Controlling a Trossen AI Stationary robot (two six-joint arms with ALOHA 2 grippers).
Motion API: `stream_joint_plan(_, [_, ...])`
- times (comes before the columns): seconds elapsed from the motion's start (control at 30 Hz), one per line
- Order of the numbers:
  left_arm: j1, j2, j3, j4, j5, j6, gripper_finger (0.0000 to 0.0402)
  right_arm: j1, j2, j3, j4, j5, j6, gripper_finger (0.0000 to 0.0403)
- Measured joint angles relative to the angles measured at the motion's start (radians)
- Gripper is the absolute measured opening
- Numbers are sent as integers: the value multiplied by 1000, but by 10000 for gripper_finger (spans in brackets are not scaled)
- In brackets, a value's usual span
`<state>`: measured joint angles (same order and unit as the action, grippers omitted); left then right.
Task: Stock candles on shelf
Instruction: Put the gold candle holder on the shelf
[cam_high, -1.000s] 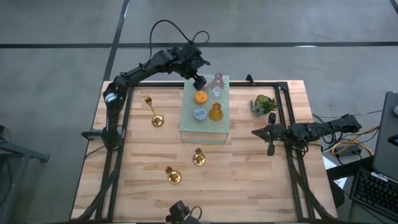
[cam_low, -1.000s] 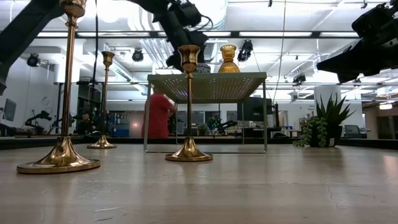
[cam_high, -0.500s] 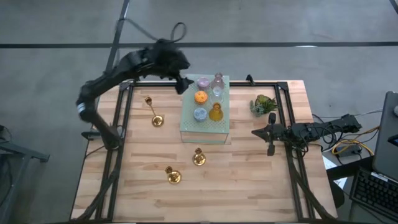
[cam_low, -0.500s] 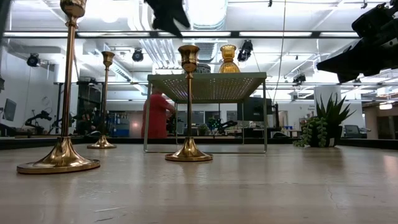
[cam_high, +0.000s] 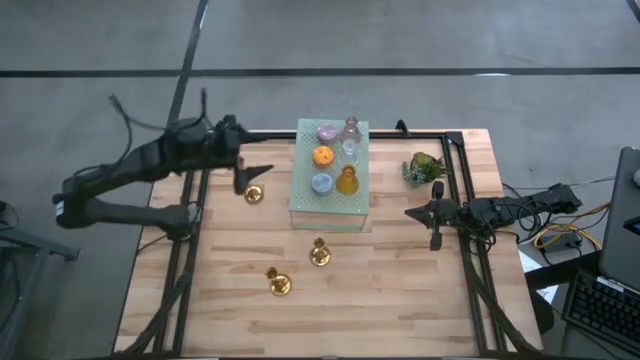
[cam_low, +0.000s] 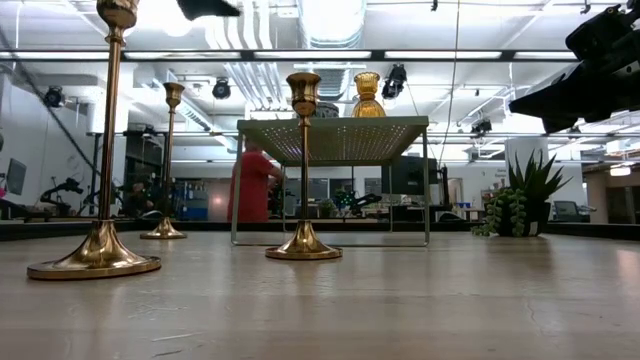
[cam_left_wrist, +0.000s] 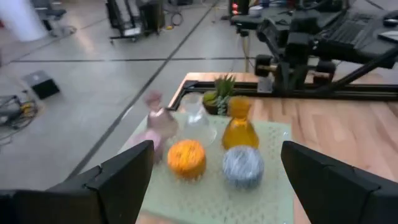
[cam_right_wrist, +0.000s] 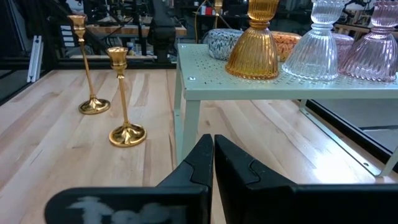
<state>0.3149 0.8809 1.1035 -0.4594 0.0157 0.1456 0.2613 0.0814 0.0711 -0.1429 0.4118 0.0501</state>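
Note:
The mint-green shelf (cam_high: 330, 205) stands at the table's far middle. On its mesh top stand three candles, lilac (cam_high: 327, 132), orange and pale blue (cam_high: 322, 183), and three glass holders, mauve, clear and amber (cam_high: 347, 181). They also show in the left wrist view, with the orange candle (cam_left_wrist: 186, 157), the pale blue candle (cam_left_wrist: 242, 167) and the amber glass holder nearest. My left gripper (cam_high: 252, 168) hovers open and empty, left of the shelf and above the table. My right gripper (cam_high: 436, 215) is shut and empty, right of the shelf.
Three brass candlesticks stand on the table: one (cam_high: 252, 190) just below my left gripper, two (cam_high: 319, 252) (cam_high: 278, 283) nearer the front. A small green plant (cam_high: 424, 167) sits at the far right. A black metal frame (cam_high: 465, 190) runs along the table's sides.
My left gripper has drawn back from over the shelf's far end toward the table's left edge, rising out of the low view. The lilac candle stays standing on the shelf where the gripper was.

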Motion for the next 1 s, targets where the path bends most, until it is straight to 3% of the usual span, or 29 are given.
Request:
stream_joint_plan(0.23, [0, -249, -260, 115, 1, -88, 353, 0, 0, 0, 0, 0, 1, 8])
stream_joint_plan(0.5, [1, -412, -450, 176, 54, -160, 353, 0, 0, 0, 0, 0, 1, 8])
stream_joint_plan(0.8, [0, -471, -590, 189, 142, -346, 353, 0, 0, 0, 0, 0, -1, 8])
stream_joint_plan(1.0, [0, -508, -557, 110, 149, -313, 353, 0, 0, 0, 0, 0, -1, 8])
